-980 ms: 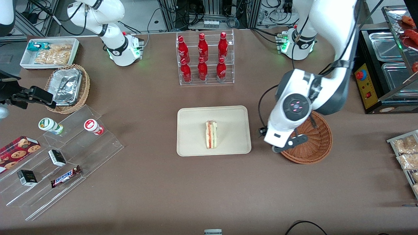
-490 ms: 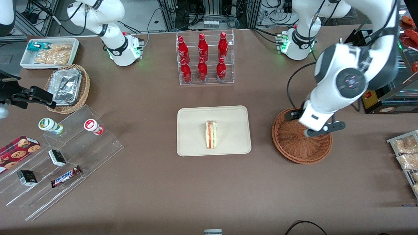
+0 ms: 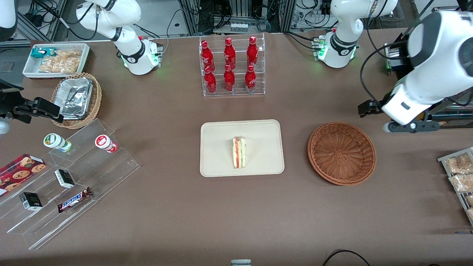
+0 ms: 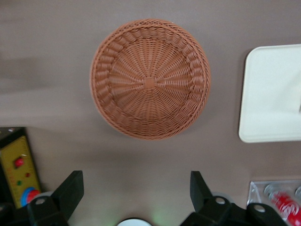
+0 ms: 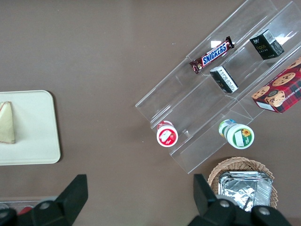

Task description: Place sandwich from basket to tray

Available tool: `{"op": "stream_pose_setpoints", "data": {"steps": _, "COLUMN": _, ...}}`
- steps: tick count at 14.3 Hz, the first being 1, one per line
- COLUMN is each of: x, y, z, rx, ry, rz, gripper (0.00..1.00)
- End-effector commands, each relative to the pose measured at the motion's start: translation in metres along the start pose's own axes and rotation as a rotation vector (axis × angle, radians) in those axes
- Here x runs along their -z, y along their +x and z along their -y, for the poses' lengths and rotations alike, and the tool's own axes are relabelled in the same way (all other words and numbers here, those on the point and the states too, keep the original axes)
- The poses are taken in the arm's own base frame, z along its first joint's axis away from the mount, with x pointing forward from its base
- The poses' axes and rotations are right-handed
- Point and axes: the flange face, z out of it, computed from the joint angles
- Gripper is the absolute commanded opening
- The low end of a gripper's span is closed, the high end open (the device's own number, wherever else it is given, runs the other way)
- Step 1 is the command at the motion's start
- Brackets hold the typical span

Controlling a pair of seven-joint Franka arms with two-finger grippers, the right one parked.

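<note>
The left arm's gripper (image 4: 134, 190) hangs high above the brown table (image 3: 177, 221), with its two dark fingers (image 4: 70, 190) spread wide apart and nothing between them; in the front view it sits toward the working arm's end of the table, farther from the front camera than the basket (image 3: 342, 153). Seen from the wrist camera, the basket lies below the open fingers, apart from them; it is round, shallow and reddish-brown, its wicker woven in spokes from a small square centre, and nothing lies in it. Beside the basket, toward the parked arm's end, lies the tray (image 3: 221, 147), flat, cream-beige and rectangular with rounded corners and a low rim; the two are near but not touching. The sandwich (image 3: 239, 152) rests on the tray near its middle; it is a small wedge of pale bread standing on edge, with red and green filling layers showing along the cut side. Farther from the front camera than the tray stands a clear rack of red bottles (image 3: 230, 64).
</note>
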Motion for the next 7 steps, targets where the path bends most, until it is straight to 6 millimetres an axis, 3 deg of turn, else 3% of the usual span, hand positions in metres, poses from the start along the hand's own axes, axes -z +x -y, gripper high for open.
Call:
{"op": "stream_pose_setpoints", "data": {"steps": 1, "x": 0.034, "y": -0.005, "z": 0.031, "rx": -0.03, "ry": -0.003, "rz": -0.024, "gripper": 1.0}}
{"op": "stream_pose_setpoints", "data": {"steps": 4, "x": 0.059, "y": -0.01, "z": 0.054, "rx": -0.025, "ry": -0.009, "rz": -0.061, "gripper": 1.0}}
{"op": "stream_pose_setpoints", "data": {"steps": 7, "x": 0.062, "y": -0.009, "z": 0.053, "rx": -0.042, "ry": -0.016, "rz": -0.083, "gripper": 1.0}}
